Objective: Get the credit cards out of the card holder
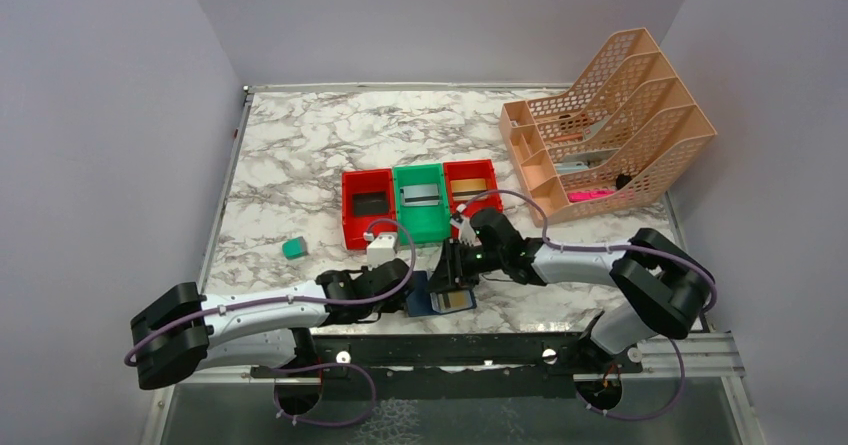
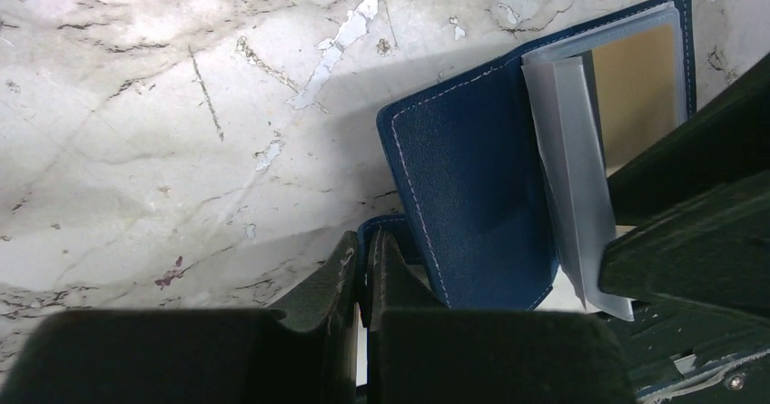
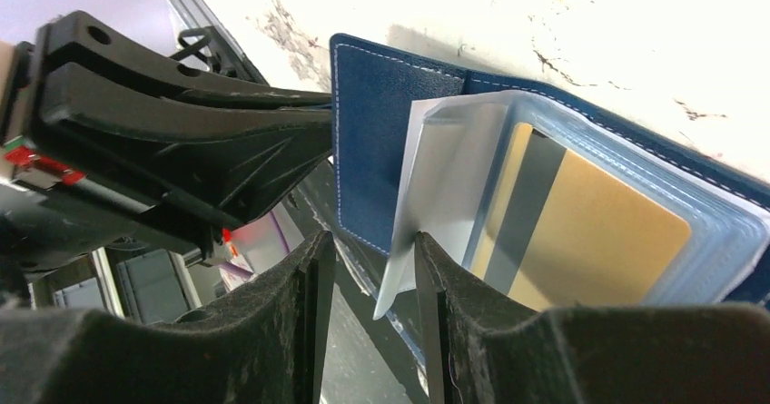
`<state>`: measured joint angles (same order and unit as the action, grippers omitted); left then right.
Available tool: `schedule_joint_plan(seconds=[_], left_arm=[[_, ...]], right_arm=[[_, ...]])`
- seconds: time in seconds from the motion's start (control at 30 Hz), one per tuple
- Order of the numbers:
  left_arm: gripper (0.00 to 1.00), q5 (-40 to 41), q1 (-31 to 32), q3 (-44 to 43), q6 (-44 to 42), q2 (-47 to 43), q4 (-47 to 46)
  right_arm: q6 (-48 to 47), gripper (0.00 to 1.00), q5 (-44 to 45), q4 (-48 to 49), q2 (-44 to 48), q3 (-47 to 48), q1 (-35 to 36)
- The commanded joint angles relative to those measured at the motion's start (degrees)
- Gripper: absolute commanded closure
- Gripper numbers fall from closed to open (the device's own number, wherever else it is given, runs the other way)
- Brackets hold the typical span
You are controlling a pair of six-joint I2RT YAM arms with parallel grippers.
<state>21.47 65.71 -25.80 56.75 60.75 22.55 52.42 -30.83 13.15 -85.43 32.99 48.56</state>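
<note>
Bins [image 1: 427, 228] stand close behind the card holder [image 1: 419, 295].

Navy card holder [image 2: 463, 195] open on marble [image 2: 136, 104], gold card [image 2: 636, 77] in sleeve [image 2: 572, 159], L fingers [image 2: 329, 281] pinching btm edge

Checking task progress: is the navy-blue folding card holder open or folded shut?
Open. The navy-blue folding card holder has its cover spread wide, clear plastic sleeves fanned out, a gold plastic card visible inside one.

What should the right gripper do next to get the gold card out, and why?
Probably nudge the right gripper toward the gold card and pinch its edge. The card holder lies open, the left gripper clamps its navy cover, and only a clear sleeve sits between the right gripper's parted fingers.
</note>
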Motion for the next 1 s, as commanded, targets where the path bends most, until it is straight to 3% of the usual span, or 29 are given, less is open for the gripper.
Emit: schedule_joint_plan(seconds=[0.0, 0.13, 0.43, 0.63, 0.83, 0.97], left_arm=[[1.00, -1.14, 0.04, 1.07, -0.42, 0.29, -4.05], [1.00, -1.06, 0.03, 1.33, -0.33, 0.35, -4.26], [0.99, 0.27, 0.04, 1.13, 0.02, -3.39, -2.32], [0.73, 0.84, 0.07, -1.77, -0.63, -6.58, 0.92], [0.60, -0.66, 0.05, -5.67, -3.84, -7.72, 0.15], [0.57, -3.25, 0.04, -6.89, -6.62, -5.52, -2.45]], right_arm=[[-0.93, 0.58, -2.26, 2.21, -2.99, 2.07, 1.65], [-1.21, 0.59, -0.82, 1.32, -4.75, 3.77, 2.90], [-3.50, 0.63, 10.55, -11.07, -10.76, 7.55, 4.24], [-3.01, 0.66, 11.81, -12.07, -13.52, 7.03, 4.27], [-1.41, 0.67, 12.46, -9.90, -11.53, 5.00, 4.25], [-0.39, 0.67, 12.30, -8.84, -10.66, 4.70, 4.27]])
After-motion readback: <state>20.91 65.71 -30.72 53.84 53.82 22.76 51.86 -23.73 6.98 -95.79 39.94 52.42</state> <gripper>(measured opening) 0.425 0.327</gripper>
